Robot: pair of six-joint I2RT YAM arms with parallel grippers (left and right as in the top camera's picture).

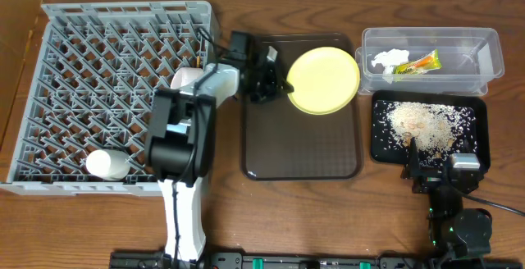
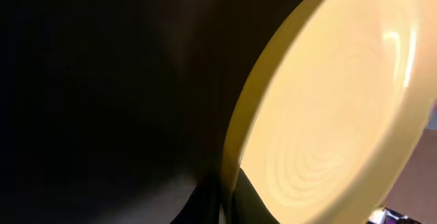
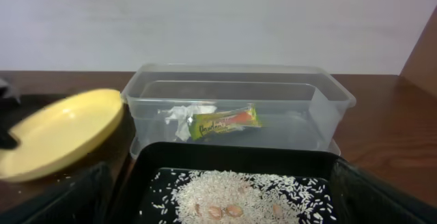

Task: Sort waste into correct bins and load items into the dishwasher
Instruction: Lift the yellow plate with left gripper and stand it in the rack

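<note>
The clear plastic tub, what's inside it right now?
Inside the clear plastic tub, a crumpled white tissue and a snack wrapper lie side by side toward its left end. Anything beneath those two is covered, so it cannot be seen.

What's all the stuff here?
dish rack: one, grey, table's left
small bowl: one, white, in the rack's near left corner
serving tray: one, dark brown, middle
plate: one, yellow, over the serving tray's far right corner
tub: one, clear, far right
tissue: one, white, in the tub
snack wrapper: one, green-orange-yellow, in the tub beside the tissue
black tray: one, black, in front of the tub
rice scraps: many, whitish-beige, in the black tray
table: one, brown, under everything
left gripper: one, black, shut on the plate's rim
right gripper: one, black, open at the black tray's near edge
</note>
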